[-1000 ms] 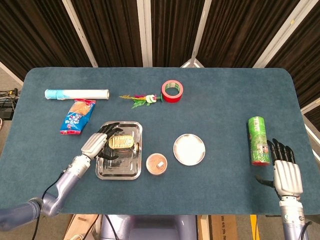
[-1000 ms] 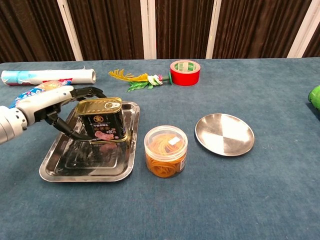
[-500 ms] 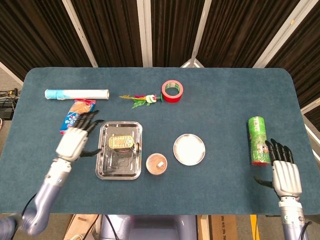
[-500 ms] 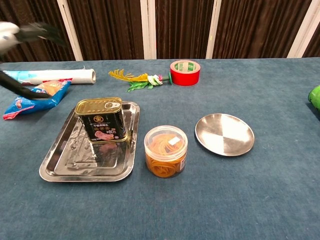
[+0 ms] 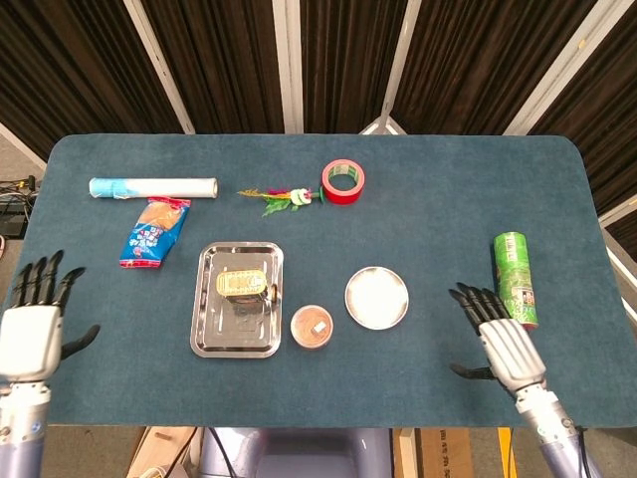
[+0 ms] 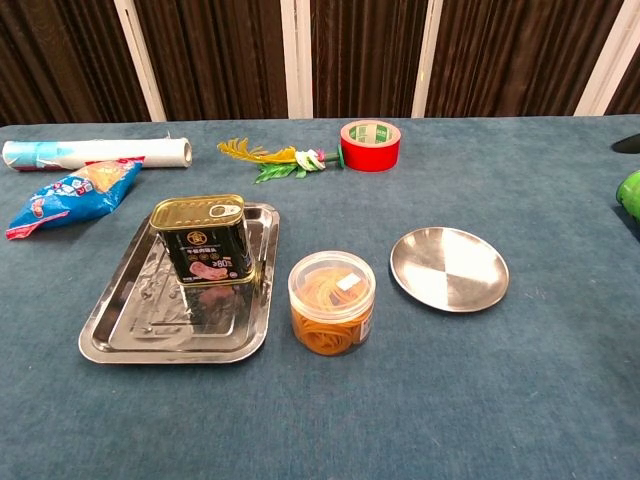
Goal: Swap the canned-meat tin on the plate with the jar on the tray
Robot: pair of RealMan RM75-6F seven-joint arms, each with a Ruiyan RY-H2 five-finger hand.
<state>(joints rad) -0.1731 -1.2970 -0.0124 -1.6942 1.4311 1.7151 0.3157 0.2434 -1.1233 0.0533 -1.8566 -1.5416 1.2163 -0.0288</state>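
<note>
The canned-meat tin (image 6: pixel 202 238) is standing on the tray (image 6: pixel 130 325), the jar (image 6: pixel 331 301) sitting beside the plate (image 6: pixel 448 268), while left hand (image 5: pixel 30 334) and right hand (image 5: pixel 503 344) are hovering released, fingers spread.

Curtained lab, blue-clothed table (image 5: pixel 448 199)

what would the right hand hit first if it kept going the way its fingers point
The right hand points up and slightly left over bare cloth. The way looks free; the green can sits just right of that line, though depth is unclear.

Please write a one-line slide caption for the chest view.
Canned-meat tin stands on the tray; jar sits on the table beside the empty plate.
</note>
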